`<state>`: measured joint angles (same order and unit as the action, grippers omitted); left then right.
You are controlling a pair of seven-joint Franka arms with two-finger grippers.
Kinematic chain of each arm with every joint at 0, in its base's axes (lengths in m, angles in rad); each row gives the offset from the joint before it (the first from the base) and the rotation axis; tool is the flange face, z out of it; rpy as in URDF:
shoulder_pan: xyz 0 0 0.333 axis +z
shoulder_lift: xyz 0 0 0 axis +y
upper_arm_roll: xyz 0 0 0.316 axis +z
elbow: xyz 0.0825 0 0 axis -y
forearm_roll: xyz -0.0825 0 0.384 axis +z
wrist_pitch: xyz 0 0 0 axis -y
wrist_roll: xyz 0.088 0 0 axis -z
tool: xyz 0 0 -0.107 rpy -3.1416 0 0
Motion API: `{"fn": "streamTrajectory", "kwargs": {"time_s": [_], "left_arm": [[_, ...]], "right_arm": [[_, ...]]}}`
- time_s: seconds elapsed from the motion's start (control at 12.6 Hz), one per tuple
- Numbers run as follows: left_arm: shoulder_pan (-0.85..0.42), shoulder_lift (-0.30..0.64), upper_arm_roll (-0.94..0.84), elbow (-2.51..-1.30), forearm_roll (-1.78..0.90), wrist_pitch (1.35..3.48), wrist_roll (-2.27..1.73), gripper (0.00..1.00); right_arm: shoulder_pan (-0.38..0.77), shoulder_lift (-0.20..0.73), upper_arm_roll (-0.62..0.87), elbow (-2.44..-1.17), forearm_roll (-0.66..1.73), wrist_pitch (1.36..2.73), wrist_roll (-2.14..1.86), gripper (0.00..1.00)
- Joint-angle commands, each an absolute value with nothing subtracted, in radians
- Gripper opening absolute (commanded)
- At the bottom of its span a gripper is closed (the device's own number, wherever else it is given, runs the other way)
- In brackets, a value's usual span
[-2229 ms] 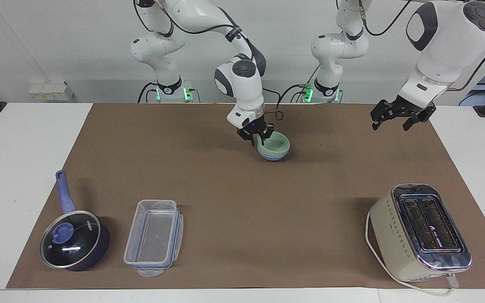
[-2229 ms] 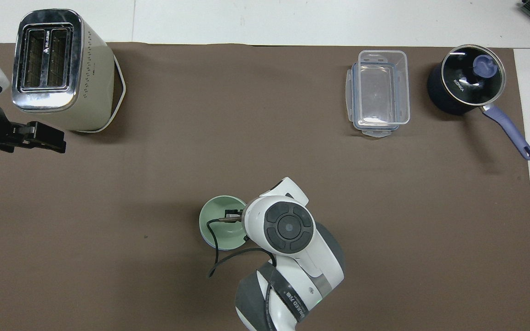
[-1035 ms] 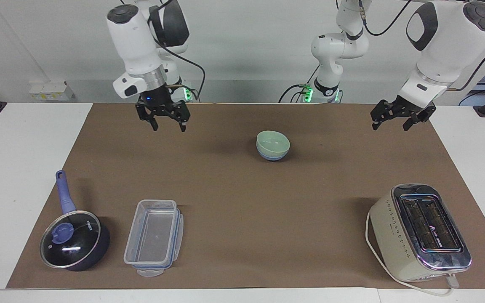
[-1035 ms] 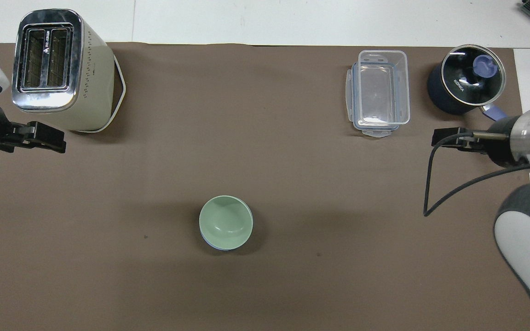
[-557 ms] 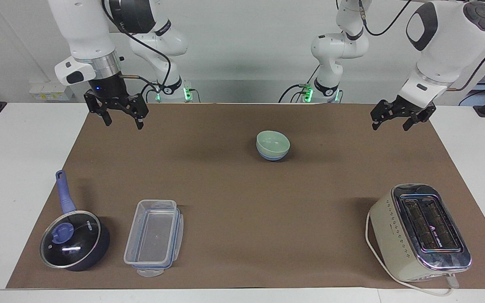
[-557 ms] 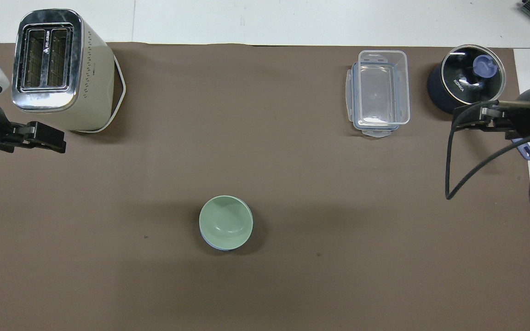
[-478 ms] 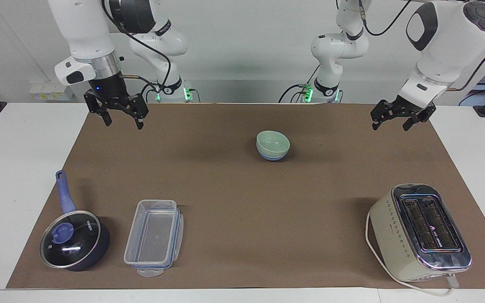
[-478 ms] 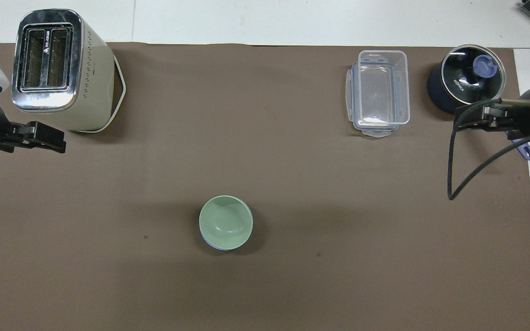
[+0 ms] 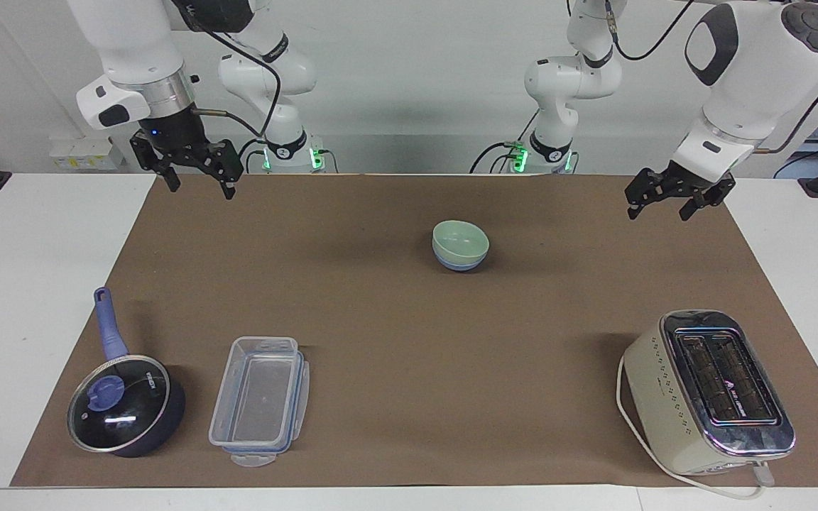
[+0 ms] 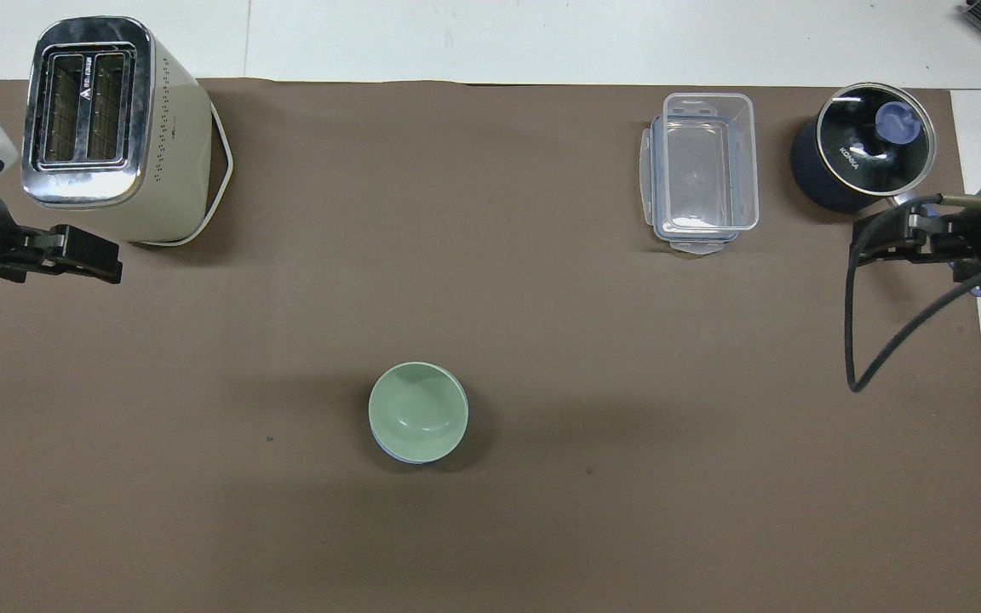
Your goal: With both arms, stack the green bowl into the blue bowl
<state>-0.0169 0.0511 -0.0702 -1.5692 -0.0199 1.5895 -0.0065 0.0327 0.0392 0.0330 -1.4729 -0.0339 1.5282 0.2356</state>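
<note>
Fingers on our right gripper are spread wide and hold nothing; it hangs in the air over the mat's corner at the right arm's end of the table. Fingers on our left gripper are likewise apart and empty, and it hangs over the mat's edge at the left arm's end. Neither gripper touches any object.

We find the green bowl nested inside the blue bowl, of which only a thin band shows under the green rim. The stack sits upright on the mat, between the two arms and well apart from both grippers. In the overhead view the green bowl covers nearly all of the blue bowl.

Farther from us than the bowls stand three items:
- A cream toaster, slots up, toward the left arm's end, with its white cord looped around it.
- A clear plastic container, empty, toward the right arm's end.
- A dark blue saucepan with a glass lid, just beside the container, its handle pointing toward us.

Nothing stands between the bowls and either gripper.
</note>
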Motion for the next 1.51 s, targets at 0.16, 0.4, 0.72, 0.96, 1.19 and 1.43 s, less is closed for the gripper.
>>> {"fn": "streamTrajectory", "kwargs": {"time_s": [0.16,0.4,0.72,0.96,1.19,1.43], "left_arm": [[-0.005,0.054,-0.080,-1.557,-0.002,1.568,-0.005,1.00],[-0.005,0.054,-0.080,-1.557,-0.002,1.568,-0.005,1.00],[-0.005,0.054,-0.080,-1.557,-0.002,1.568,-0.006,1.00],[-0.006,0.054,-0.080,-1.557,-0.002,1.568,-0.005,1.00],[-0.005,0.054,-0.080,-1.557,-0.002,1.568,-0.005,1.00],[-0.005,0.054,-0.080,-1.557,-0.002,1.568,-0.005,1.00]], "right_arm": [[0.012,0.008,0.043,-1.522,-0.020,1.537,0.198,1.00],[0.012,-0.028,0.043,-1.575,-0.018,1.546,0.195,1.00],[0.012,-0.028,0.043,-1.582,-0.018,1.577,0.198,1.00],[0.012,-0.018,0.043,-1.583,0.003,1.588,0.195,1.00],[0.011,-0.014,0.041,-1.589,0.003,1.615,0.198,1.00],[0.009,-0.008,0.041,-1.583,0.003,1.617,0.198,1.00]]}}
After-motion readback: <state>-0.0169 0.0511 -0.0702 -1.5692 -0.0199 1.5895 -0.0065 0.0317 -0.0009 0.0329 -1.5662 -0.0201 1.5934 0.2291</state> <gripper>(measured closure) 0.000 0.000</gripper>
